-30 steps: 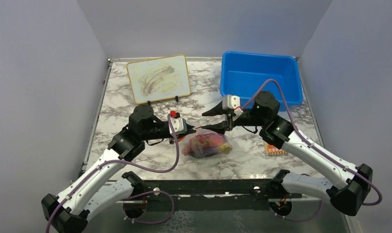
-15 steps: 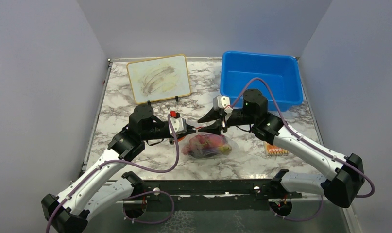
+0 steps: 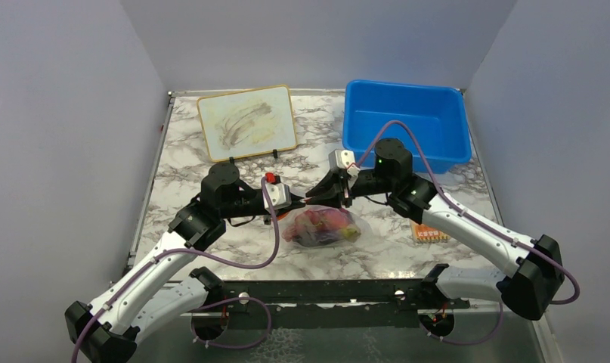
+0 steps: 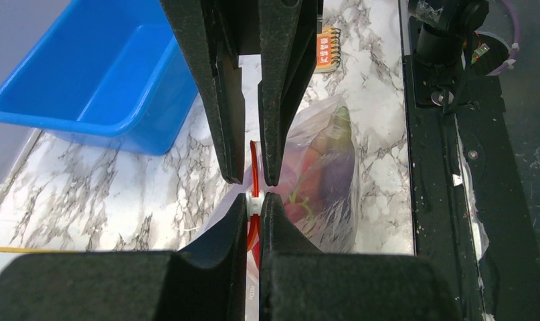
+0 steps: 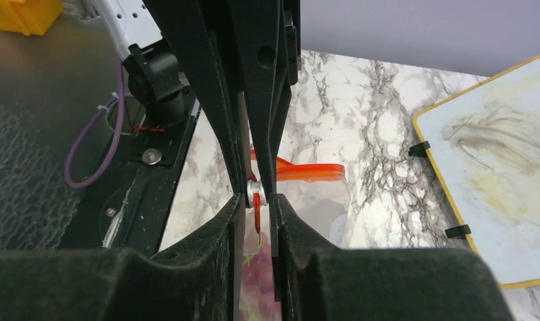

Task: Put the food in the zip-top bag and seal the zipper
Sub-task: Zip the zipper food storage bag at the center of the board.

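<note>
note that the left gripper (image 4: 253, 199) is clenched on the zipper (image 5: 307, 172) to hold the mouth of the zip-top bag (image 3: 320, 227) taut, the food (image 3: 317, 221) already inside below the fingers, while the right gripper (image 4: 253, 179) straddles the strip tip to tip, and you cannot tell whether it pinches.

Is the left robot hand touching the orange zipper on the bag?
Touching. The left wrist view shows the left gripper pinched shut on the zipper, with no gap on either side.
</note>
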